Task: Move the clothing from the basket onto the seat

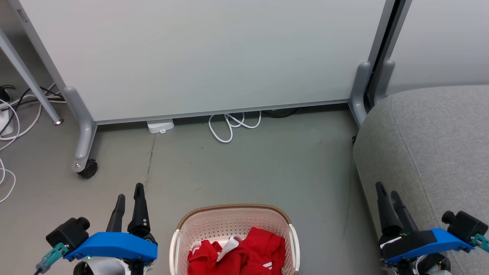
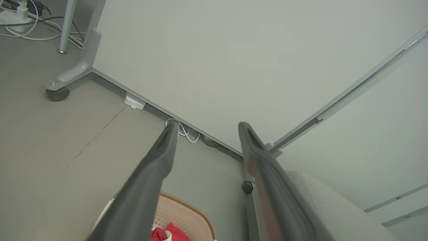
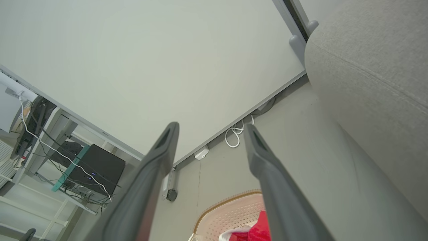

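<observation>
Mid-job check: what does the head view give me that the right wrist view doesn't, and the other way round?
Head view, not right wrist view: the left gripper, open, left of the basket, and the blue housings on both wrists.
Right wrist view, not head view: a black box on a cabled shelf beyond the partition panel.
Both: the open right gripper, the basket's far rim, the red clothing inside it, the grey sofa, and the white cable loop under the panel.

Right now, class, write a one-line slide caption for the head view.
Open left pincer and open right pincer flank the basket holding red clothing, with the grey seat at right.
</observation>
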Robot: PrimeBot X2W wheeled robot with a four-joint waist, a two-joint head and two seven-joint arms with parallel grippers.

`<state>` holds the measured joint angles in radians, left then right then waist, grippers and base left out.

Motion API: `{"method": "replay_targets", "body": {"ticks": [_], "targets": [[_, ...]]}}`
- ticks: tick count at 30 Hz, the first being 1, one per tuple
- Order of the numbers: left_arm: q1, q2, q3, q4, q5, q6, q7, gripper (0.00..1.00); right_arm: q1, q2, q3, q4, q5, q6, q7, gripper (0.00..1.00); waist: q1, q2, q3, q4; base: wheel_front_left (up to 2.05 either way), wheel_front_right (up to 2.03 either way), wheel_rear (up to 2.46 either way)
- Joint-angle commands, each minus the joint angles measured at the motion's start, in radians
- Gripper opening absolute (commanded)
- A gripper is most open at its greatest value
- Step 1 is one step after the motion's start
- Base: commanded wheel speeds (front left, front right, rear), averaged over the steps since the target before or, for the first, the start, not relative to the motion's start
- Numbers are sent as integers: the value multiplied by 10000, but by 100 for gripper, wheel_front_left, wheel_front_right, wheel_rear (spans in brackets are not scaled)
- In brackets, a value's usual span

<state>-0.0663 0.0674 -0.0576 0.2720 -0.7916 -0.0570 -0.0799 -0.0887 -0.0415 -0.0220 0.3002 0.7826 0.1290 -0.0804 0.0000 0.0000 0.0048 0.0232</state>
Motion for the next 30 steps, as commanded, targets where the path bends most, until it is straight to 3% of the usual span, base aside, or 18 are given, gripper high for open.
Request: {"method": "replay_targets", "body": {"ticks": [1,30], "targets": [[-287,88,-84,-79,320,43,-98,100,-234,-75,31,-81,-329,12,-93,100,0,0,3,10,0,0,0],[-345,101,-617,353,3364,-69,-917,100,-304,-97,187,410,-3572,19,-909,100,0,0,-11,162,0,0,0]]}}
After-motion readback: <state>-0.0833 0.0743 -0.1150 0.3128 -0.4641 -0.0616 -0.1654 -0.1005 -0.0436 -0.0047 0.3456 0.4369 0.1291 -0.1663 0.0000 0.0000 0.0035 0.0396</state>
